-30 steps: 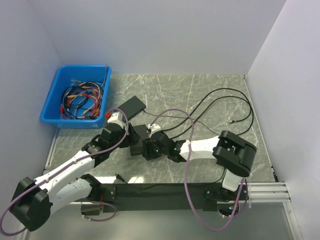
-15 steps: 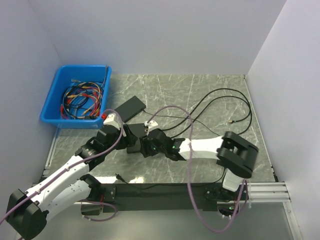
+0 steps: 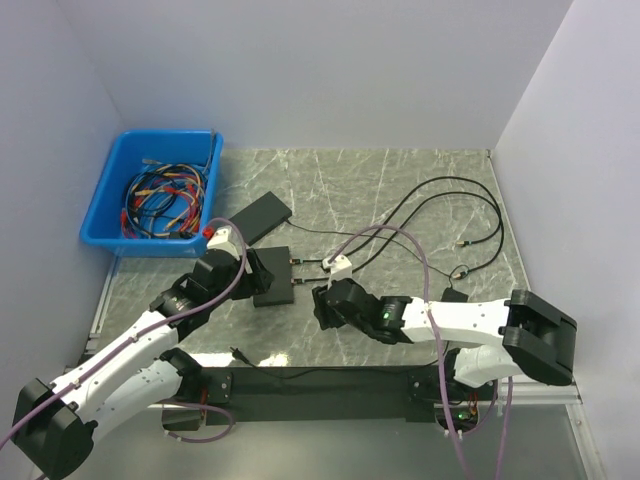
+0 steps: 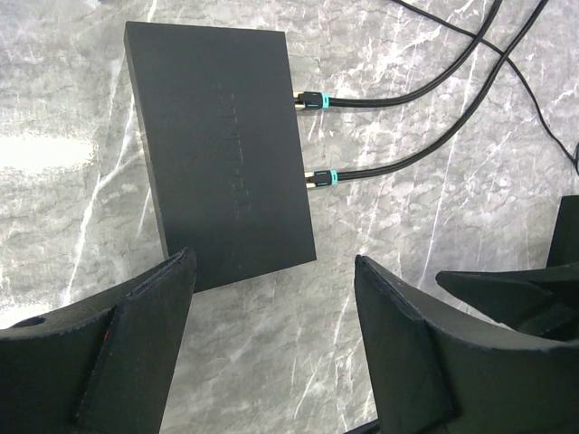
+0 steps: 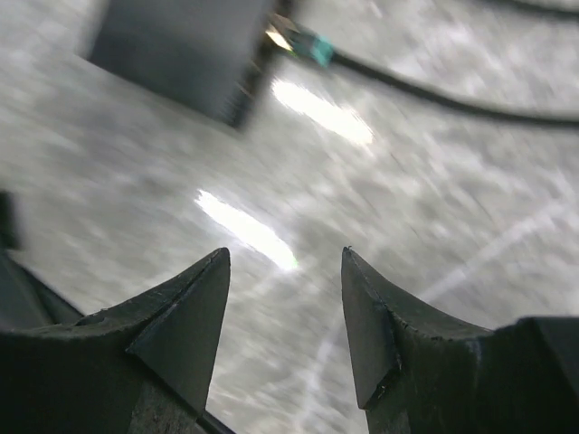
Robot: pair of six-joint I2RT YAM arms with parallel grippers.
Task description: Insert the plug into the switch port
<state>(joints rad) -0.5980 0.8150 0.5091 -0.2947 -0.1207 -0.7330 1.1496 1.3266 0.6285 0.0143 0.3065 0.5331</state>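
**Both grippers open and empty beside the switch**

Your left gripper hangs over the marble table with its jaws spread wide and nothing between them. In the wrist view its left finger overlaps the nearest corner of the switch, but you cannot tell from that whether the two touch. Your right gripper is parted too, somewhat less widely, and it holds nothing; only blurred tabletop shows between its fingers. From overhead it sits low over the table, just to the right of the switch and apart from it.

The switch is a plain black slab lying flat between your two grippers. Two plugs meet its right-hand edge. In the left wrist view you see an upper plug and a lower plug, each with a teal collar and a black cable running off to the right. Both look pushed into their ports, square to the edge. Your right wrist view catches one of them, blurred, at the side of the switch.

Overhead, the cables loop across the right half of the table. One loose end lies well apart from the switch. A second black box rests beyond the switch, near the blue bin that holds coloured cables.
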